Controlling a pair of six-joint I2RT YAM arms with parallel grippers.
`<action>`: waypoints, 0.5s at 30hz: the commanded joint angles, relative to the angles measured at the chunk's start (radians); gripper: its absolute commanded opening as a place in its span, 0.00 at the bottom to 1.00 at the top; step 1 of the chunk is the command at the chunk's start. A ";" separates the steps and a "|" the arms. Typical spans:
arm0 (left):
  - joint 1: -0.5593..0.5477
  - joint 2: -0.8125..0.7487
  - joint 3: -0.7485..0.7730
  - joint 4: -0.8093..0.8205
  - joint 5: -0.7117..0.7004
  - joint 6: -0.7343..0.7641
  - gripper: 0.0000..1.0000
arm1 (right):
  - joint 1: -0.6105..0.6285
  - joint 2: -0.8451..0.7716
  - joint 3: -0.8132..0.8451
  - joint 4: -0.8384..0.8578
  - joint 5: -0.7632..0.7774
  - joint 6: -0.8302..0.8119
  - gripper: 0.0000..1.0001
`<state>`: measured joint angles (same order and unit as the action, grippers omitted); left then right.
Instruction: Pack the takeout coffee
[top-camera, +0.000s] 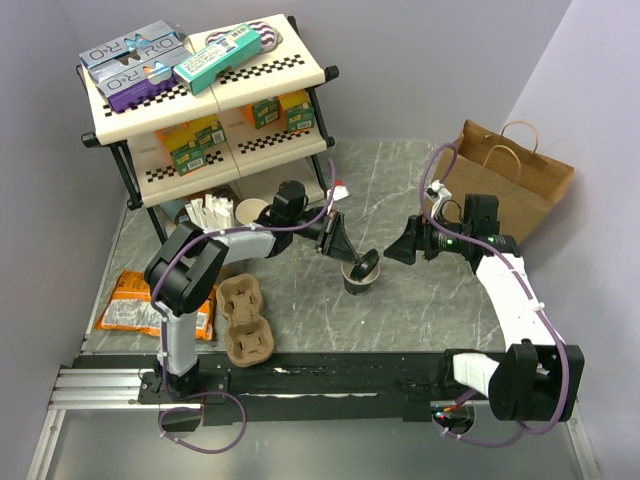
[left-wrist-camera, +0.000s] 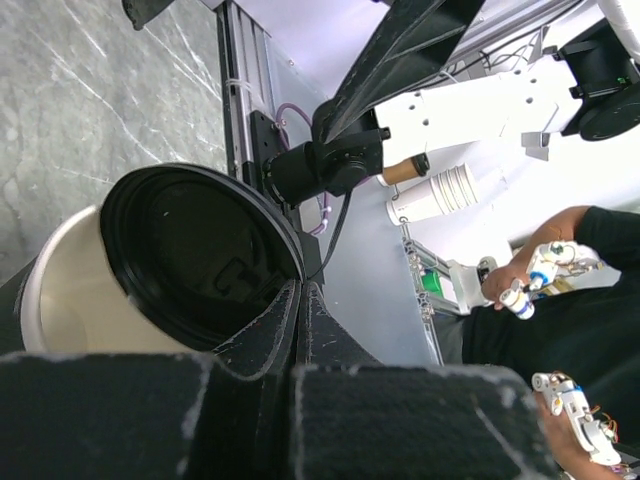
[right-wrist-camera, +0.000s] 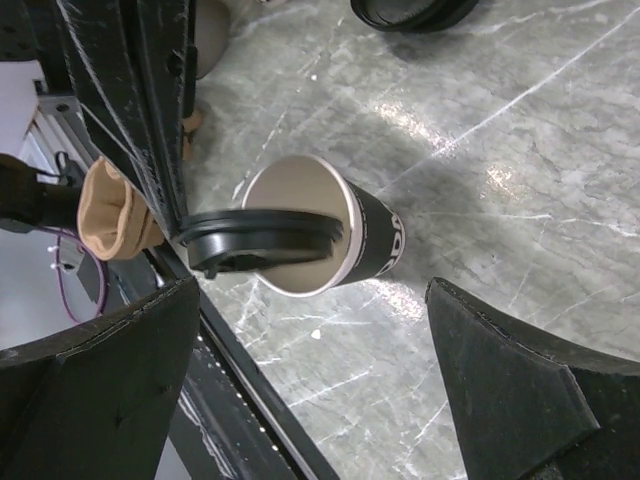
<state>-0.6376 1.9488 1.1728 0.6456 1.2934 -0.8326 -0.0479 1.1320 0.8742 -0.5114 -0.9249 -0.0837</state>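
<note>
Takeout coffee cup (top-camera: 357, 284): upright and uncovered, mid-table (top-camera: 400, 170), nearer the near edge.
Black lid (top-camera: 367, 263): tilted across the cup's mouth, its rim pinched in the closed left gripper (top-camera: 351, 256), which comes in from the cup's left.
Right gripper (top-camera: 398, 246): fingers spread wide, holding nothing, near the cup's right side, not touching.

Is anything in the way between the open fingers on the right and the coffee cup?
Nothing visible. Only bare table lies between the right fingers and the cup. The left fingers pinch the lid by its edge, tilted over the cup's mouth, reaching in from the other side.
</note>
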 joint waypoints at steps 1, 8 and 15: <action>0.016 0.012 0.016 0.002 0.001 0.033 0.01 | 0.022 0.014 0.008 0.039 -0.015 -0.050 1.00; 0.038 0.015 0.027 -0.047 -0.017 0.059 0.12 | 0.086 0.046 0.016 0.057 -0.012 -0.085 1.00; 0.044 0.007 0.027 -0.090 -0.028 0.101 0.24 | 0.117 0.074 0.034 0.076 0.001 -0.073 1.00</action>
<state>-0.5964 1.9610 1.1778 0.5549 1.2736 -0.7715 0.0547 1.1976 0.8753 -0.4843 -0.9234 -0.1398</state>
